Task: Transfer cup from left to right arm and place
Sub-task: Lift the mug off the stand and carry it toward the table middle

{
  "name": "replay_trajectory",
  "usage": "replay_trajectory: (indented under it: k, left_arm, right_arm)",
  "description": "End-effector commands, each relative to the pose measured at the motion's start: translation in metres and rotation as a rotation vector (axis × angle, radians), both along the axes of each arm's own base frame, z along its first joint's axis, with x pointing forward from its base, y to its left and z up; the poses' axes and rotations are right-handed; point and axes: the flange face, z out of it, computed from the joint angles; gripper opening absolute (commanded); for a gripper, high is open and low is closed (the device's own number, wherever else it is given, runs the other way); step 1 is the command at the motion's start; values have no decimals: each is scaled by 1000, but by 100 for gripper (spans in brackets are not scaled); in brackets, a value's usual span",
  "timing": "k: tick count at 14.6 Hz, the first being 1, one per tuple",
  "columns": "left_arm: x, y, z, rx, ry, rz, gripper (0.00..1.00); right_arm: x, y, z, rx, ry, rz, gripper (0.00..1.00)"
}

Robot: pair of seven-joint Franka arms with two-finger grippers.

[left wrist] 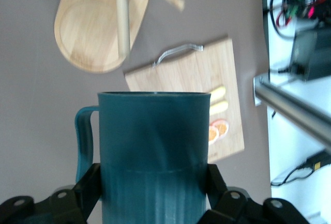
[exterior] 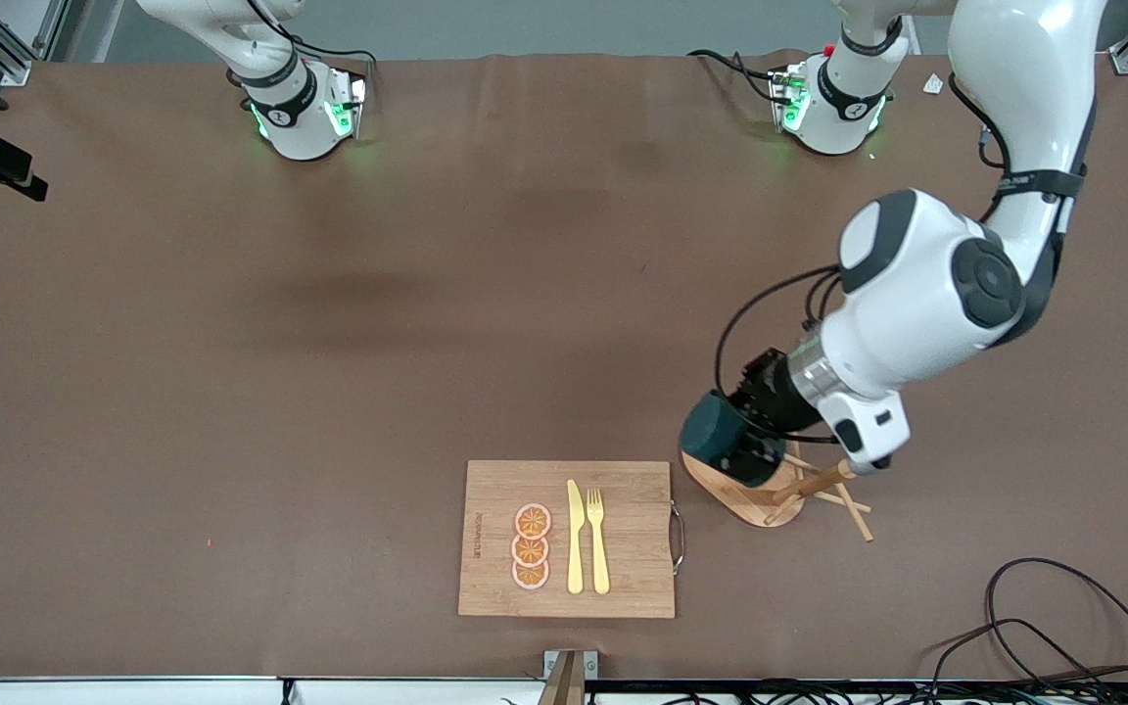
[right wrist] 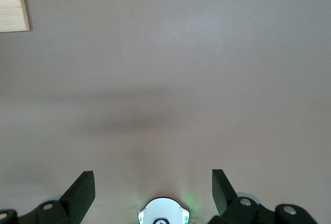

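We find the left pincer (left wrist: 155, 193) clamped on the cup (left wrist: 154, 151) over the peg stand (exterior: 755, 490); the right pincer (right wrist: 153, 190) waits, spread wide over bare bench (right wrist: 196, 79).

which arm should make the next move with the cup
Left. Its hand is already shut on the cup, over the wooden peg stand. The right hand waits open over bare table, so the left arm must carry the cup toward it.

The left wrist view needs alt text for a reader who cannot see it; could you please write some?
The left gripper is shut on a dark teal ribbed cup, held above the brown table. Below it lie a wooden peg stand and a handled cutting board.
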Motion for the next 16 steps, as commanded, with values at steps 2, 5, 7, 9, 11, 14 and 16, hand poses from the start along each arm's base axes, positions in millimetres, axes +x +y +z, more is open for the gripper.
replay_trajectory:
  k: [2,5,7,9,11,14,16]
  left_arm:
    - [-52,-82,11,143,-81,-93,43]
    - [-102,-155,3,287,-201,-205,43]
    - [-135,-195,-8,355,-270,-263,43]
    - [-176,-238,-21,417,-347,-315,43]
    - [-215,-271,-42,511,-473,-381,41]
    - [-267,-307,-86,627,-659,-456,38]
    - [-299,-323,-121,717,-732,-510,38]
  right_arm:
    - [-2,0,1,-1,3,-5,100]
    - [-2,0,1,-1,3,-5,100]
    - [-2,0,2,-1,0,-4,100]
    - [-2,0,3,-2,-4,-5,100]
    - [0,0,2,-4,-7,-4,100]
    - [1,0,1,-10,-2,-3,100]
    - [2,-3,-1,-1,-3,-10,100]
